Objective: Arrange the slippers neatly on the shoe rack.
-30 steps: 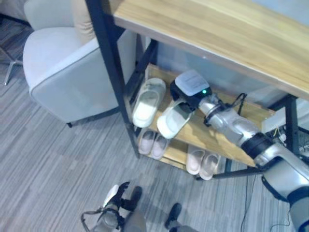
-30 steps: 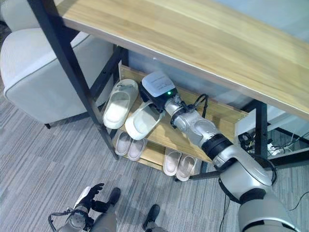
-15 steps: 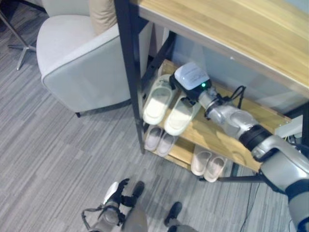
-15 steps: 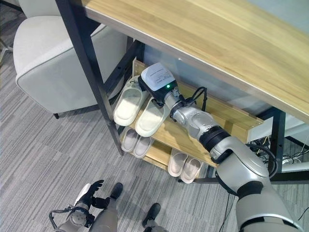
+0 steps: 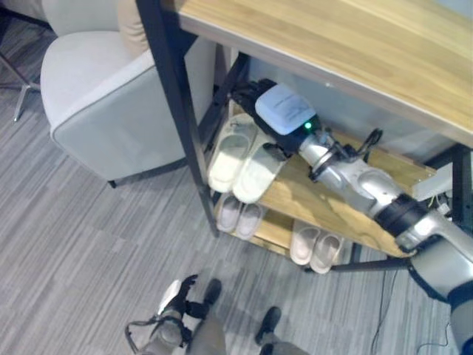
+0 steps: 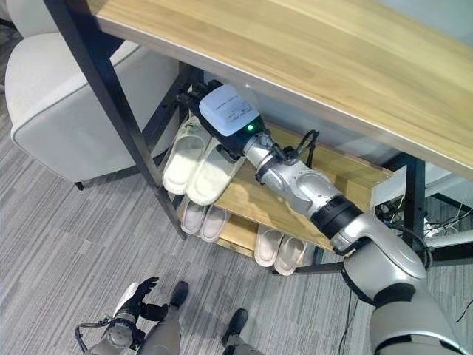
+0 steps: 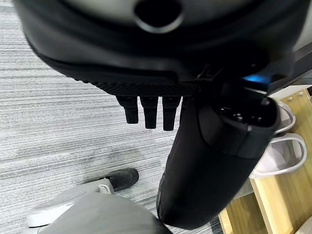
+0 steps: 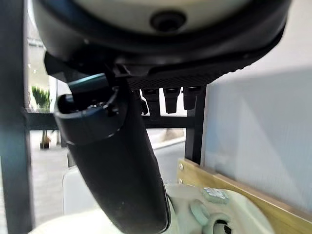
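Note:
Two large cream slippers (image 5: 230, 157) (image 5: 259, 171) lie side by side on the upper shelf (image 5: 325, 211) of the shoe rack, toes pointing in. My right hand (image 6: 194, 96) reaches under the table, above the slippers' toe ends at the shelf's back left. Its fingers (image 8: 165, 101) are straight and hold nothing. The thumb (image 8: 117, 161) hangs over the toe part of a cream slipper (image 8: 214, 214); I cannot tell whether it touches. My left hand (image 5: 177, 294) hangs low over the floor, its fingers (image 7: 148, 109) relaxed and empty.
Two pairs of small pale slippers (image 5: 240, 216) (image 5: 314, 248) sit on the lower shelf. The wooden tabletop (image 5: 355, 44) overhangs the rack, with a black table leg (image 5: 177, 118) just left of the slippers. A grey armchair (image 5: 103, 96) stands further left.
The right slipper went from angled to lying parallel beside the left one. My right hand has come off it and risen toward the shelf's back left. The camera shifted.

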Controlling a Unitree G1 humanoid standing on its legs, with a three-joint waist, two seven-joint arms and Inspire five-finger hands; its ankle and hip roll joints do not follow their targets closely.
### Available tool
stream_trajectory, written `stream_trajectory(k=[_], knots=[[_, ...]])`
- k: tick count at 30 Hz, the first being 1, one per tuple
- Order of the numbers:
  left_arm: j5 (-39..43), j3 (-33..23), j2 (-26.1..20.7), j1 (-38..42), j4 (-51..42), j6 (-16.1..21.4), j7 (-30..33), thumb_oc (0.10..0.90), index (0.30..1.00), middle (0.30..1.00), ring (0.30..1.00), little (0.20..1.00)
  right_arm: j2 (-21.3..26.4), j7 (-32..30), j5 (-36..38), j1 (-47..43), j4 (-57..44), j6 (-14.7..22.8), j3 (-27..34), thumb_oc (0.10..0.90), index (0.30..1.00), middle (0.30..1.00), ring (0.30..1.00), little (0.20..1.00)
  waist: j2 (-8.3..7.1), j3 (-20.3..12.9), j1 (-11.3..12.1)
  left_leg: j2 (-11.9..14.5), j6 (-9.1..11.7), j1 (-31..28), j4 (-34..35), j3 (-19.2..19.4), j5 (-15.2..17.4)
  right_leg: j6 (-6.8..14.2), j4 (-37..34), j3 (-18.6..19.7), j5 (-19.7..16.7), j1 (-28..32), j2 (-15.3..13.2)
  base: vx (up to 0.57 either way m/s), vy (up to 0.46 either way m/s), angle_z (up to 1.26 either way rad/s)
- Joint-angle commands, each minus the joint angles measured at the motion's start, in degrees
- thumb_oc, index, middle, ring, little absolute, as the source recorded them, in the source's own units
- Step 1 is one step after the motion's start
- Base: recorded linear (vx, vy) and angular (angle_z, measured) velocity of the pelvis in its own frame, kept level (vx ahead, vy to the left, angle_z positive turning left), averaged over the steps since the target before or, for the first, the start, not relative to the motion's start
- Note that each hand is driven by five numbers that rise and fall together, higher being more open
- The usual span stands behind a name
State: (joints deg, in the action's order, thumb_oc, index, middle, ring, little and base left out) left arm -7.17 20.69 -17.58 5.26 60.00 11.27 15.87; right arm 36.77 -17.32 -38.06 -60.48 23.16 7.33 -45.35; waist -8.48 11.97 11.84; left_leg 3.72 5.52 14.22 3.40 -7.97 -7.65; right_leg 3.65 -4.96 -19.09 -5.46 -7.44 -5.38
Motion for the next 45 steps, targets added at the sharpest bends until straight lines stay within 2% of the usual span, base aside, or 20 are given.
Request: stream_trajectory(k=[1,6,18,27,31,35,45], knots=[[-1.0,2.3,1.6,-1.5,0.5,1.4,1.0,0.8,0.9,0.9,0.9,0.9,2.7,-4.1,2.6,-2.5,-5.2,1.0,6.0,0.8,0.9,0.9,0.9,0.9,1.25,-3.4,-0.9,-1.0,0.3,-2.8,1.6,5.0,3.7,4.6,2.7,2.5,5.6,3.3,-2.0,0.0,0.0,0.0],[-0.9,1.7,1.6,-2.6,0.7,1.2,0.6,0.8,0.9,0.9,0.9,0.9,3.4,-1.6,4.0,-1.0,-6.0,1.6,5.6,0.8,0.9,0.9,0.9,0.9,1.29,-3.7,-1.6,-0.7,0.2,-3.5,1.6,5.5,4.0,4.6,2.8,3.2,5.7,3.4,-1.7,0.0,-0.008,-0.12],[-0.7,1.6,2.1,-2.6,1.1,0.9,0.4,0.8,0.9,0.9,0.9,0.9,0.9,-1.0,5.9,0.8,-7.3,2.3,6.2,0.8,0.9,0.9,0.9,0.9,1.15,-3.9,-2.0,-0.5,0.1,-3.9,1.6,5.4,4.1,4.3,2.3,3.6,5.8,3.7,-1.2,0.0,-0.004,-0.02],[-1.6,1.0,2.7,-2.9,0.9,0.4,0.7,0.8,0.9,0.9,0.9,0.9,-1.7,-1.0,12.5,9.2,-18.0,4.5,13.4,0.8,0.9,0.9,0.9,0.9,1.86,-4.1,-2.7,-0.6,0.0,-4.6,1.6,5.6,4.5,4.2,2.5,3.5,5.9,4.0,-1.2,0.0,0.0,0.0],[-1.6,1.0,2.7,-3.3,0.6,0.2,0.5,0.8,0.9,0.9,0.9,0.9,-3.1,0.4,15.5,11.3,-19.0,4.8,14.1,0.8,0.9,0.9,0.9,0.9,2.01,-4.1,-2.8,-0.6,0.0,-4.7,1.6,5.8,4.4,4.2,2.5,3.5,5.8,3.9,-1.3,0.0,0.0,0.0],[-1.5,1.3,3.1,-2.8,1.3,0.0,0.3,0.8,0.9,0.9,0.9,0.9,-6.6,3.1,22.5,14.0,-17.8,5.1,14.1,0.8,0.9,0.9,0.9,0.9,2.08,-4.0,-3.0,-0.6,0.0,-4.8,1.6,5.9,4.4,4.1,2.5,3.8,5.7,3.9,-1.3,0.0,0.004,-0.04],[-1.5,1.2,3.5,-2.6,1.9,-0.3,0.1,0.8,0.9,0.9,0.9,0.9,-8.6,4.9,22.3,15.9,-12.4,3.9,12.8,0.8,0.9,0.9,0.9,0.9,1.92,-3.6,-3.1,-0.5,-0.1,-4.6,1.6,5.8,4.4,4.0,2.5,3.7,5.7,3.7,-1.3,0.0,0.0,0.0]])
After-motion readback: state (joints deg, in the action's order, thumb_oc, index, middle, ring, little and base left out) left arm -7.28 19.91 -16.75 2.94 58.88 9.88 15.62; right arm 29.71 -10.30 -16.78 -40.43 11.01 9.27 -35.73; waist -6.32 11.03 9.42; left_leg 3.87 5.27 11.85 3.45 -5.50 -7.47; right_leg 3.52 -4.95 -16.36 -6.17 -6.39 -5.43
